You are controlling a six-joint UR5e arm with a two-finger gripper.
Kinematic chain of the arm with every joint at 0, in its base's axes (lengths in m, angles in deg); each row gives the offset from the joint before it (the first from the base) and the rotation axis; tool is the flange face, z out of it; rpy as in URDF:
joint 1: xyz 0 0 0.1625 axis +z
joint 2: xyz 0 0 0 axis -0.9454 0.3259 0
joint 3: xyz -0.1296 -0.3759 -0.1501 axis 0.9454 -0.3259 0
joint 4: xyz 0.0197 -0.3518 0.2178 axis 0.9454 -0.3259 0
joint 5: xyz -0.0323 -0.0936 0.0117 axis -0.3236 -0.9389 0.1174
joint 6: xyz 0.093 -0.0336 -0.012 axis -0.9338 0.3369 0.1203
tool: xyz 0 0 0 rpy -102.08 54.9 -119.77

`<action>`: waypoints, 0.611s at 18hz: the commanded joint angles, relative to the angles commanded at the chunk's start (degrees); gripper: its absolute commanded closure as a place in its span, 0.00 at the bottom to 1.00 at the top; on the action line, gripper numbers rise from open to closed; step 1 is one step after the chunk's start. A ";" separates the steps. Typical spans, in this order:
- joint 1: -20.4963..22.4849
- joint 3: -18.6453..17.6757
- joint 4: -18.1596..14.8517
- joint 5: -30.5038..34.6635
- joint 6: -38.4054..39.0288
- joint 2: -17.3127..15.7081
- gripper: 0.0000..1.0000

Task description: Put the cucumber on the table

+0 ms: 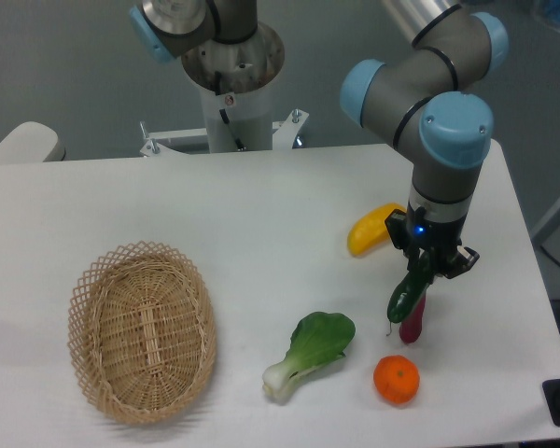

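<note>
The cucumber (408, 293) is dark green and glossy. It hangs tilted in my gripper (436, 266), its lower end pointing down-left just above the white table (261, 215). My gripper is shut on the cucumber's upper end, at the right side of the table. Right behind the cucumber lies a slim dark red vegetable (414, 322), partly hidden by it. I cannot tell whether the cucumber's lower tip touches the table.
A yellow vegetable (371, 230) lies just left of the gripper. An orange fruit (397, 379) and a bok choy (310, 353) lie toward the front. An oval wicker basket (141, 330) stands at the front left. The arm's base (233, 84) is at the back.
</note>
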 joint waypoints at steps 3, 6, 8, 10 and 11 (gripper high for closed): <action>0.00 0.35 0.00 -0.09 0.00 0.00 0.82; -0.09 -0.35 0.09 0.09 -0.09 0.09 0.82; -0.09 -0.52 0.00 0.09 -0.09 -0.09 0.82; -0.17 -1.75 0.09 0.18 -0.17 -0.44 0.82; -0.18 -2.80 0.44 0.18 -0.96 -0.70 0.82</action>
